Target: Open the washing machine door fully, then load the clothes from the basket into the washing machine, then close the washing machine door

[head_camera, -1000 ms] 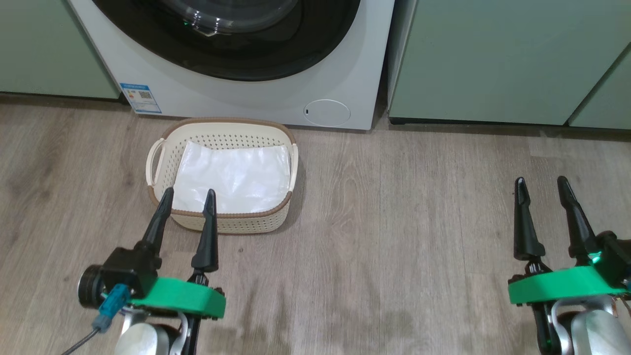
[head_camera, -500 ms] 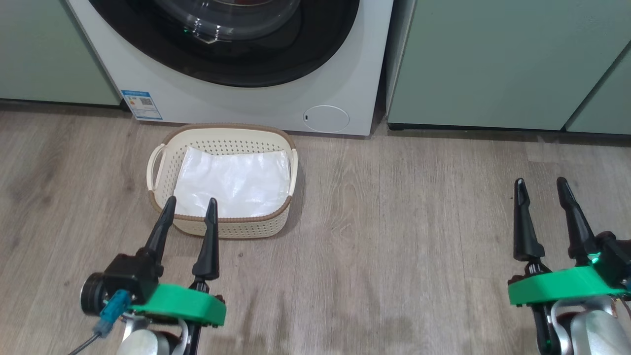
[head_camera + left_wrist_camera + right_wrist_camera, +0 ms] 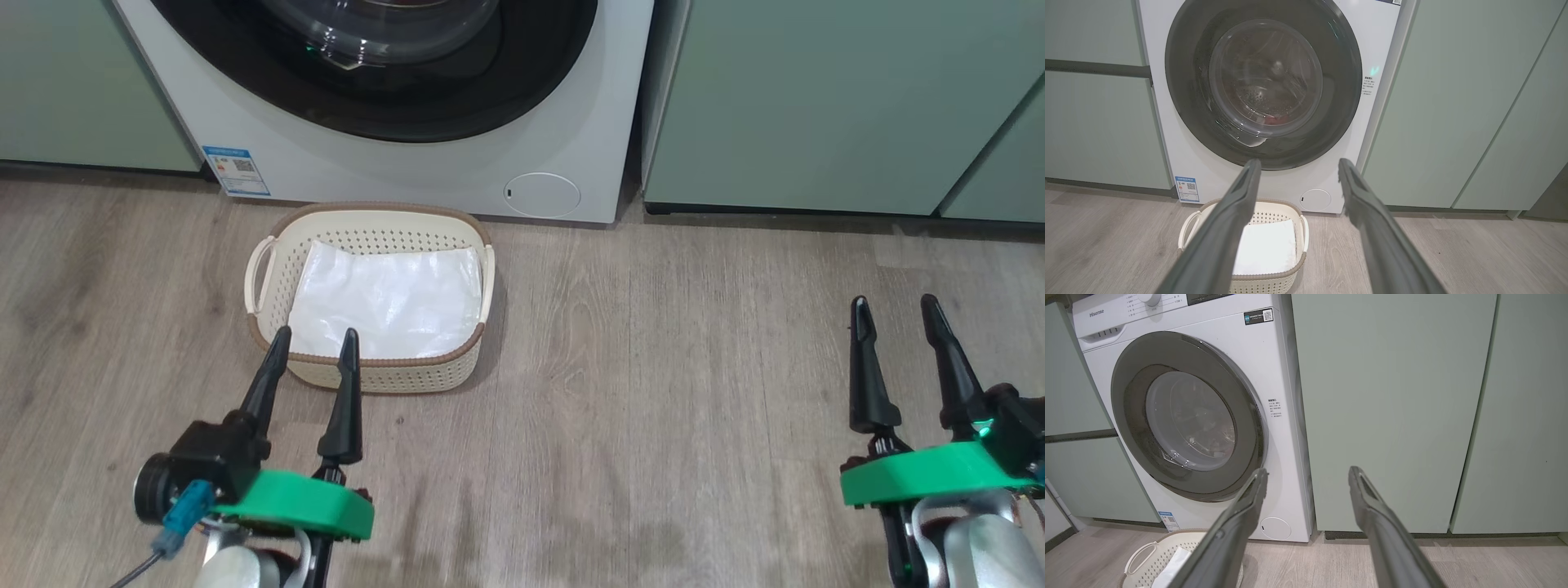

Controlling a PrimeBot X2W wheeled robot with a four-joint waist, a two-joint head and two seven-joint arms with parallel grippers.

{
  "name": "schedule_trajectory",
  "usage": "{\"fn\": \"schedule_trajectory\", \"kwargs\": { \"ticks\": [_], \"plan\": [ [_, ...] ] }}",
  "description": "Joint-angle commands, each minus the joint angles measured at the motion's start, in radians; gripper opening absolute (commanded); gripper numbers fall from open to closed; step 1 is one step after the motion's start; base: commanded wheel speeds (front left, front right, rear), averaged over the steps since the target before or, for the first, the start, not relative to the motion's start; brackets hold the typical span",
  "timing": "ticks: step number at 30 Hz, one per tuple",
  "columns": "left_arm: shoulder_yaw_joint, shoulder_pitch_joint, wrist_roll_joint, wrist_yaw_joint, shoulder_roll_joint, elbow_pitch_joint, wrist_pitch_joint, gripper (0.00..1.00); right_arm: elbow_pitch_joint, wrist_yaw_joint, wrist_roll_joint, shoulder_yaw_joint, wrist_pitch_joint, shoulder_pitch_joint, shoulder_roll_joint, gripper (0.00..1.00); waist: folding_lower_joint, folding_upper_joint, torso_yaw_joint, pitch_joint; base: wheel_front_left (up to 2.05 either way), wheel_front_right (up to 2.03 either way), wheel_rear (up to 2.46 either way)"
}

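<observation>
While little has altered over the last second, a slight downward slide of the whole head view is noted, and it is put down to the camera, not to the things. The left gripper point(image 3: 317, 333) and the right gripper point(image 3: 892, 300) are kept spread wide and empty above the floor point(image 3: 653, 367), so no step is judged to be under way. The basket point(image 3: 392, 377) is seen just in front of the washing machine point(image 3: 392, 167), with nothing in it but a white sheet point(image 3: 392, 298). In the left wrist view the washing machine door point(image 3: 1184, 90) is shown shut flush, and a small red patch, taken for the clothes point(image 3: 1276, 119), is made out behind its glass. In the right wrist view the door is again seen closed, with pale green cabinets point(image 3: 1384, 396) beside the machine. The task is judged as good as finished. Nothing is found in the way, though the left gripper is seen over the basket's near rim.
</observation>
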Motion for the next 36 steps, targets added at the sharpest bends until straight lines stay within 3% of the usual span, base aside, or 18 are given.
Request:
{"fn": "schedule_trajectory", "kwargs": {
  "ticks": [1,10,11,15,36],
  "plan": [
    [0.035,-0.021,-0.008,0.005,0.009,-0.029,-0.009,1.0,-0.026,0.0,0.001,0.023,-0.006,-0.023,-0.003,1.0,0.0,0.0,0.001,0.0,0.0,0.0,0.0],
    [0.035,-0.019,-0.01,-0.006,0.009,-0.039,-0.009,1.0,-0.026,0.0,0.0,0.027,-0.006,-0.025,-0.003,1.0,0.0,0.0,0.003,0.001,0.0,0.0,0.0],
    [0.0,0.0,-0.011,-0.002,0.0,-0.002,0.0,0.0,0.004,0.0,0.0,0.003,0.0,0.0,0.0,0.0,0.0,0.0,0.003,0.001,0.0,0.0,0.0],
    [-0.006,0.026,-0.018,0.0,-0.001,0.078,0.006,0.0,0.085,0.0,0.002,0.011,0.002,0.024,0.001,0.0,0.0,0.0,0.003,0.001,0.0,0.0,0.0],
    [0.016,0.003,-0.266,-0.023,0.014,0.104,0.051,0.0,0.105,0.0,0.244,0.015,0.058,0.002,-0.005,0.0,0.0,0.0,-0.001,-0.008,0.0,0.0,0.0]
  ]
}}
